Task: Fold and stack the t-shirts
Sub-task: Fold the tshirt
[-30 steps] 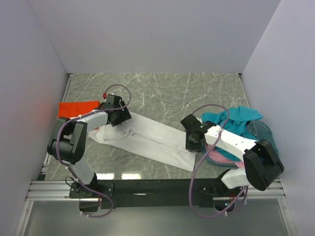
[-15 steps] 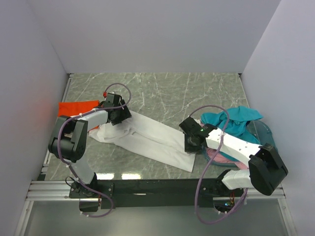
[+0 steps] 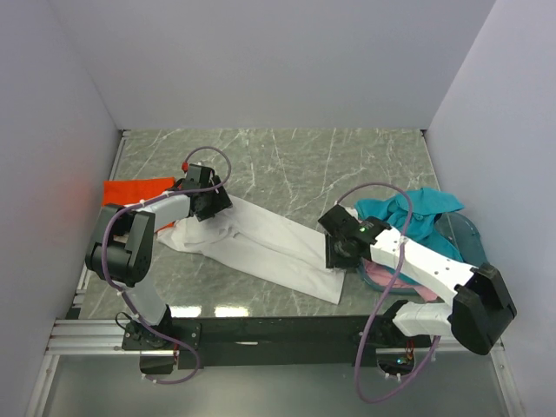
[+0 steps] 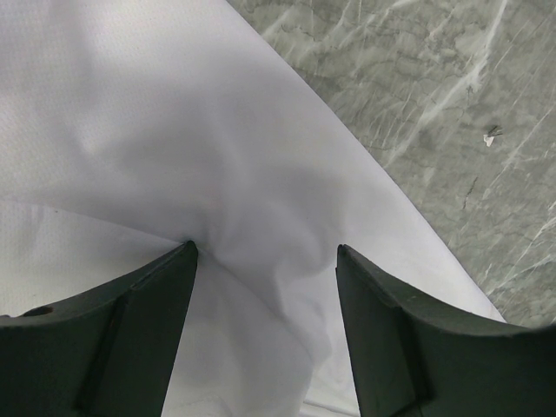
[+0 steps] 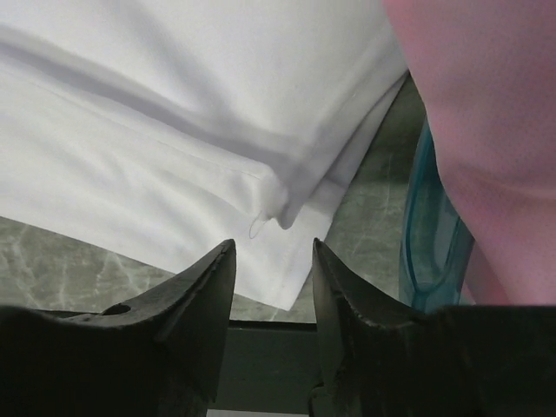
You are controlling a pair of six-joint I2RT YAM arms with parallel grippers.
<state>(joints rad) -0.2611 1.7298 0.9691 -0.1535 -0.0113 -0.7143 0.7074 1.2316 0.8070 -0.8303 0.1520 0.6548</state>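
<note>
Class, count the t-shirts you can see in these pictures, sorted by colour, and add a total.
orange t-shirt: 1
teal t-shirt: 1
pink t-shirt: 1
Total in view: 3

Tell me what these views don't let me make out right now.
- Top view: the right arm covers most of the pink t-shirt.
- Top view: the teal t-shirt drapes over the basket, hiding what lies inside.
- Top view: the left arm hides one end of the orange t-shirt.
- Both wrist views: the white trousers are cut off by the frame edges.
</note>
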